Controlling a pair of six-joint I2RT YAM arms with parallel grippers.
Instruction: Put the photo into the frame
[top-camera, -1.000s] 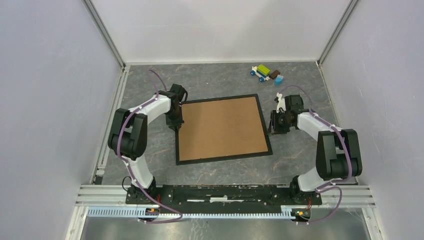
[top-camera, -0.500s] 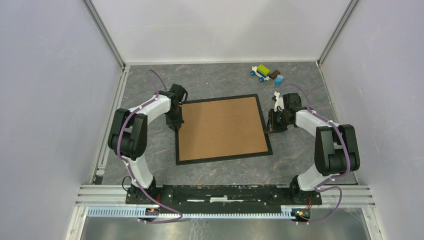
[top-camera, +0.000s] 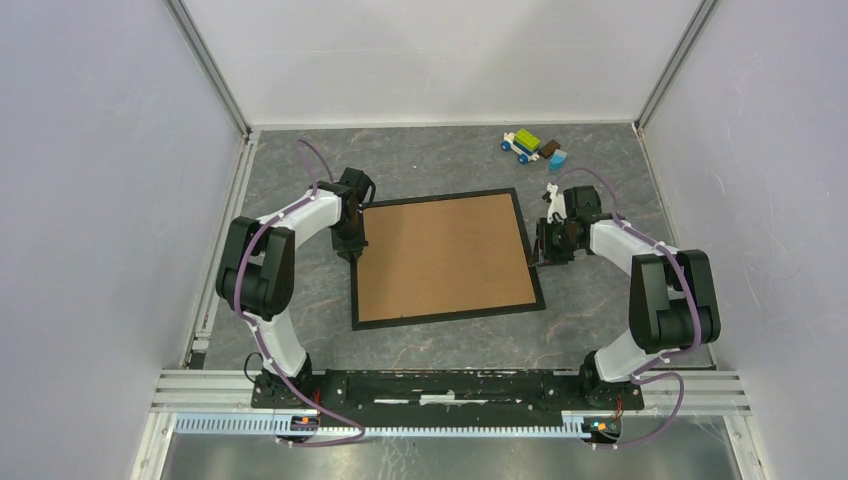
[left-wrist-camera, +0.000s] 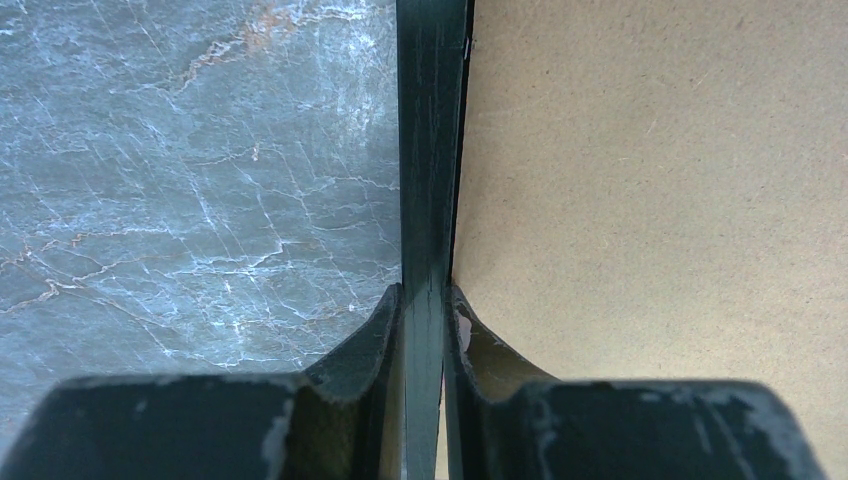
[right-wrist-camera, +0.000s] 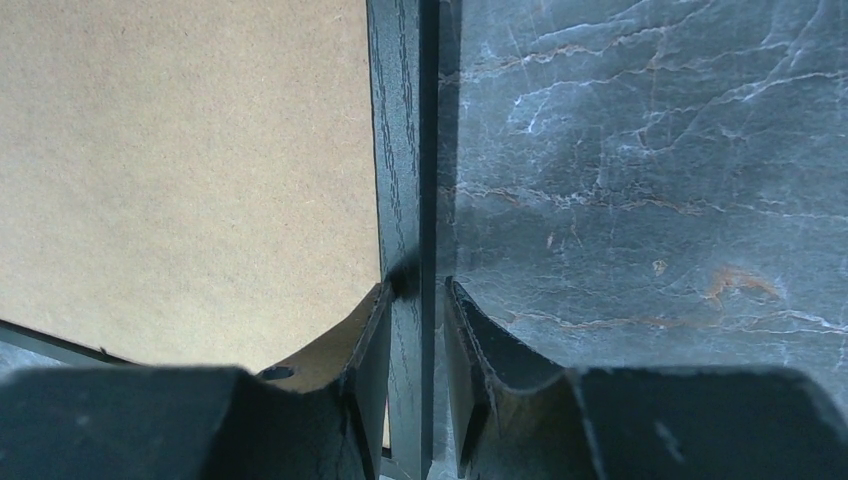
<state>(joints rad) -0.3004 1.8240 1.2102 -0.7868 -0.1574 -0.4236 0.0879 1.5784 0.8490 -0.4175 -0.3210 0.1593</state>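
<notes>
from above, we see the frame lying flat near the middle of the table, with a brown board filling its opening. the left gripper sits on the frame's left rail towards the far corner, and the right gripper is at the right rail. some toy blocks lie well apart at the far right.

at the left wrist, we see the left gripper clamped on the frame. one finger is on the table side and the other on the board side, both pressed to the rail.

at the right wrist, the right gripper straddles the frame. the finger over the board touches the rail. the other, over the table, is just beside it, and we cannot tell whether the jaws are gripping.
</notes>
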